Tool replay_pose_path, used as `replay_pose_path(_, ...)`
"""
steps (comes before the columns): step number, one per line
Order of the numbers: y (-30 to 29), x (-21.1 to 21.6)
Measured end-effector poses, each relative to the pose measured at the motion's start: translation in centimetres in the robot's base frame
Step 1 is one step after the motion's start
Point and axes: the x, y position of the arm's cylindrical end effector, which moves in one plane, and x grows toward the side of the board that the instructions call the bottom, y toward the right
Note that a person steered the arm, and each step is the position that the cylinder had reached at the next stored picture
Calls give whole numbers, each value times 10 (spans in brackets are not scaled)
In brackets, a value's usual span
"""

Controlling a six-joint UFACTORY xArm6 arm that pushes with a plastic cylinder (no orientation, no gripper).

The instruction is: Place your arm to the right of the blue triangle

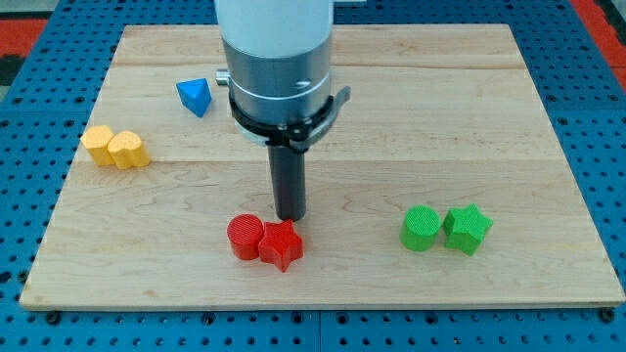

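Standing near the middle of the bench, my tip rests just above the red star and the red cylinder, which touch each other toward the view's bottom. No fingers exist on this rig — only the straight dark rod under a wide metal collar, so nothing spreads or pinches.

The blue triangle sits toward the view's top left, well apart from the tip — up and to the left of it. The spot to its right lies almost straight up the view from the tip and looks unobstructed, so I judge a mostly upward slide would do.

All the blocks look like ribbed, matte plastic; the bench is pale wood with visible grain. Two yellow blocks touch at the view's left, and a green cylinder touches a green star at the right.
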Motion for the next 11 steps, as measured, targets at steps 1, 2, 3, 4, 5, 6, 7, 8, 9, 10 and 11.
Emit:
replay_pose_path(1,-12,-10)
replay_pose_path(2,-13,-12)
replay_pose_path(3,-15,-13)
replay_pose_path(4,-15,-13)
replay_pose_path(5,-12,-13)
replay_pose_path(6,-14,-13)
replay_pose_path(7,-61,-34)
replay_pose_path(8,-84,-70)
replay_pose_path(9,-62,-132)
replay_pose_path(10,-102,-162)
replay_pose_path(11,-114,-152)
